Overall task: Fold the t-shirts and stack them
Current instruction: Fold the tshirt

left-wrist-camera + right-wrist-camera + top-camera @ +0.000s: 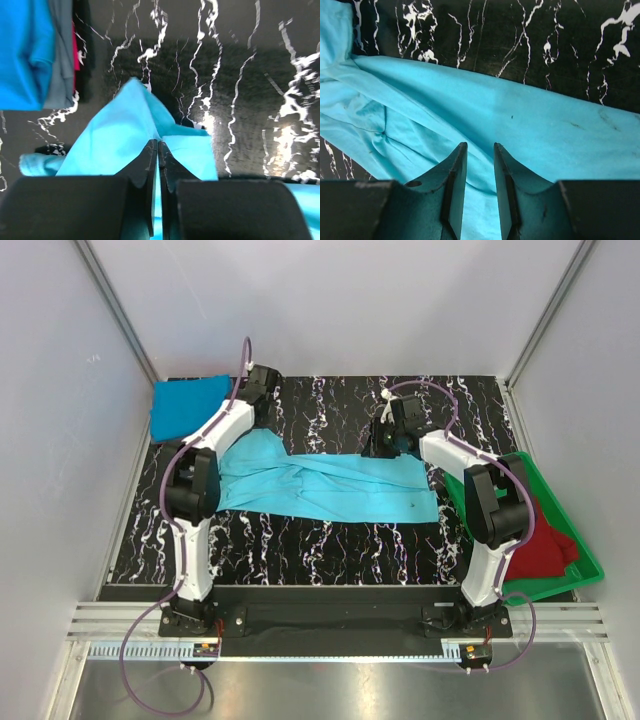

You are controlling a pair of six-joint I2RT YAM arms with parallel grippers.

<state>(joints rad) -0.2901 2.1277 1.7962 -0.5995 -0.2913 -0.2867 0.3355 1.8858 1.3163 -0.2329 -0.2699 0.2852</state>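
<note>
Nearest, at 4 o'clock, red shirts [540, 540] wait in the tray [590, 562]. Mid-table, the turquoise shirt [340, 492] lies spread and creased, not yet folded. At its 1 o'clock edge the right gripper [480, 146] hovers low, jaws narrowly parted, nothing pinched. At 11 o'clock the left gripper [158, 142] is clenched on a raised corner, probably to start a fold. Farthest, at 10 o'clock, sits the folded stack [185, 405].

2 arms [195, 490] [495, 502], 1 tray [550, 502], 1 turq. tee [340, 490], 1 blue tee [185, 405], 1 grey tee [61, 60].
</note>
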